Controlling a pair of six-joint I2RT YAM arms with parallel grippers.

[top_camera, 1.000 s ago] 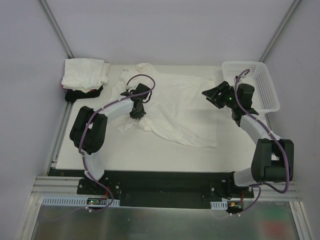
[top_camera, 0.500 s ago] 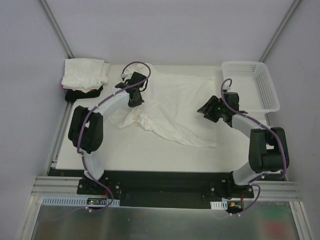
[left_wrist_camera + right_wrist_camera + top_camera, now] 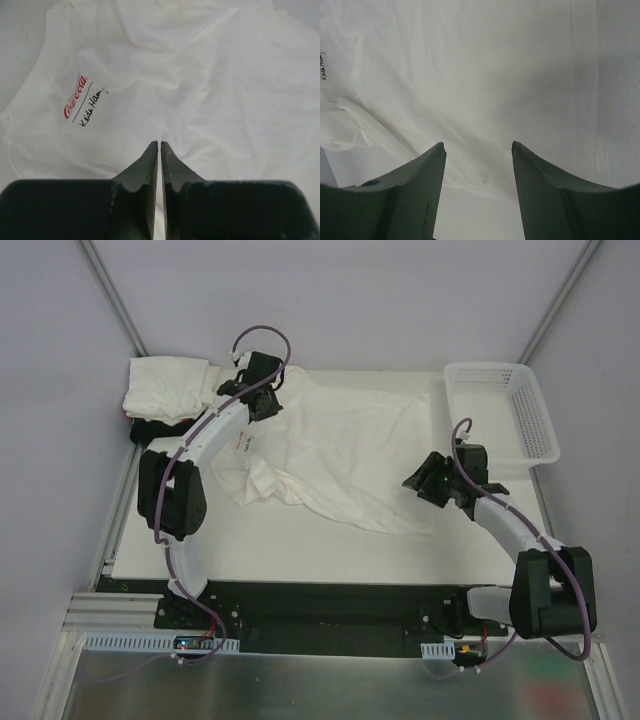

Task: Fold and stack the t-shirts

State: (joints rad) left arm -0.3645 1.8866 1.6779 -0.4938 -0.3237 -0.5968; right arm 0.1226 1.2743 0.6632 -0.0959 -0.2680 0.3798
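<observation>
Farther out goes my left gripper (image 3: 262,398), right gripper (image 3: 418,483) pulls nearer; white t-shirt (image 3: 350,445) sprawls mid-table. Left wrist: jaws pressed together over the Coca-Cola print (image 3: 75,96), perhaps pinching nothing. Right wrist: jaws parted above cloth; a shallow bite slips.

Plain pale grey walls (image 3: 330,300) on three sides. Silver metal struts: one slanting down to far left corner (image 3: 113,295), one to far right corner (image 3: 560,300). White table top (image 3: 300,555), flat, matt. White plastic mesh basket (image 3: 546,428) at far right corner of table. Black strip (image 3: 330,602) along near table edge. Slotted silver rail (image 3: 100,615) at its left end. Shiny metal sheet (image 3: 320,685) nearest camera, blurred reflections. Light even, soft; shadows faint.
</observation>
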